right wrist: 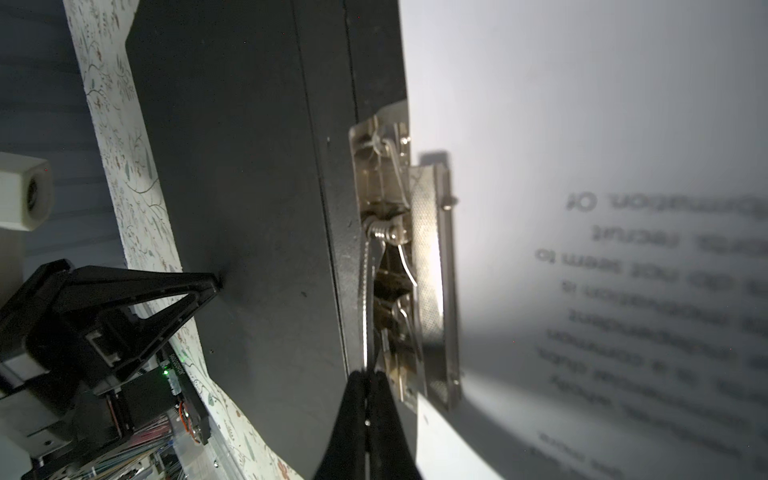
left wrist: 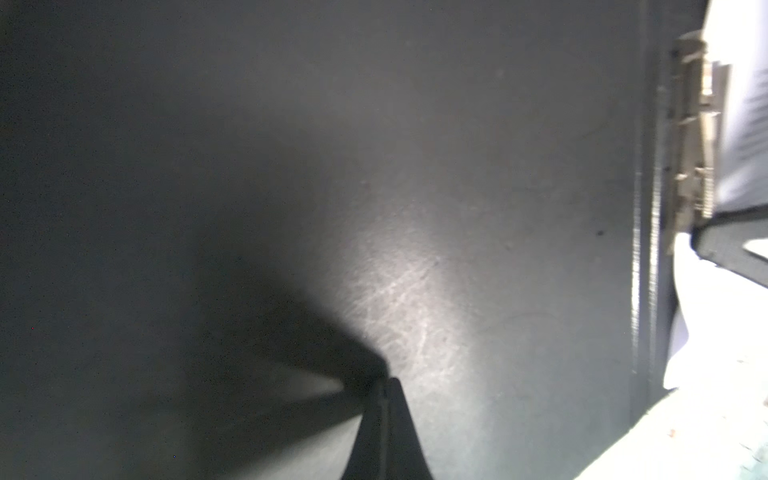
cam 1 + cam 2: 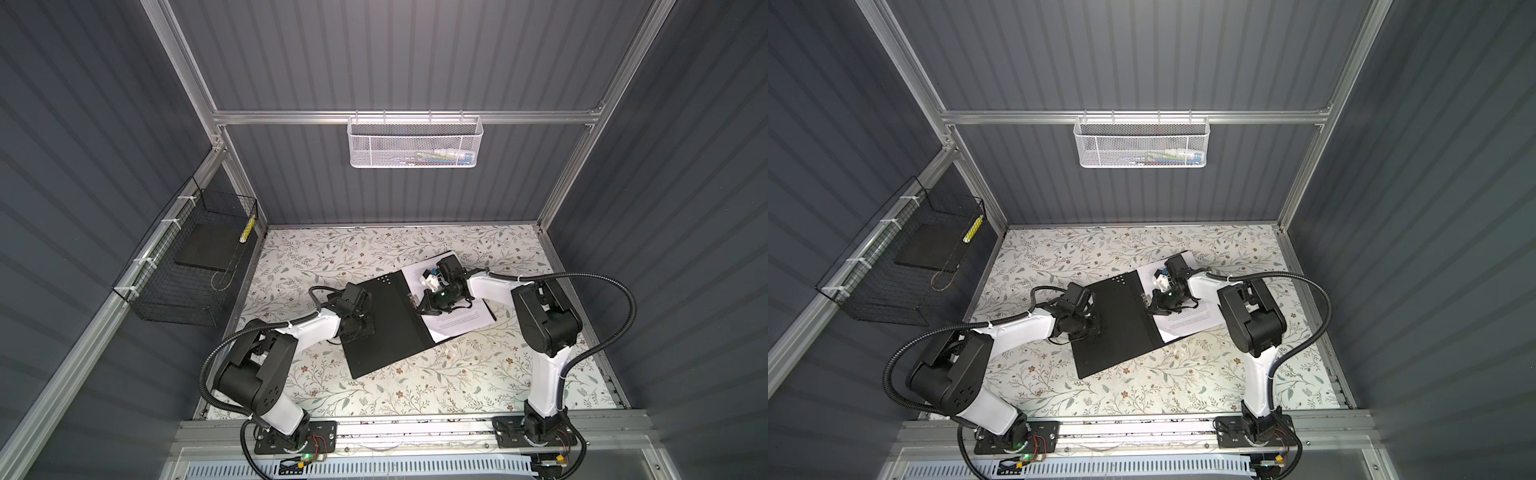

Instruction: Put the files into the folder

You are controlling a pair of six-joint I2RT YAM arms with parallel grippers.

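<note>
Both top views are coming through sharp and evenly lit with walls (image 3: 83, 124) bowing at the edges, while in the wrist views glare is hitting the folder (image 2: 399, 291), the tabletop (image 2: 706, 436) is blowing out white, and the files (image 1: 623, 291) print is blurring badly.

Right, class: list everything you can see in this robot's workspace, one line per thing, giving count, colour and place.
folder: one, black inside, open mid-table
files: count unclear, white printed, on folder's right half
clip: one, silver, at folder's spine
mesh basket: one, white, back rail
wire basket: one, black, left wall
table: one, floral white, under everything
left pincer: one, black, shut, tips on folder's left half
right pincer: one, black, shut, tips at the clip
</note>
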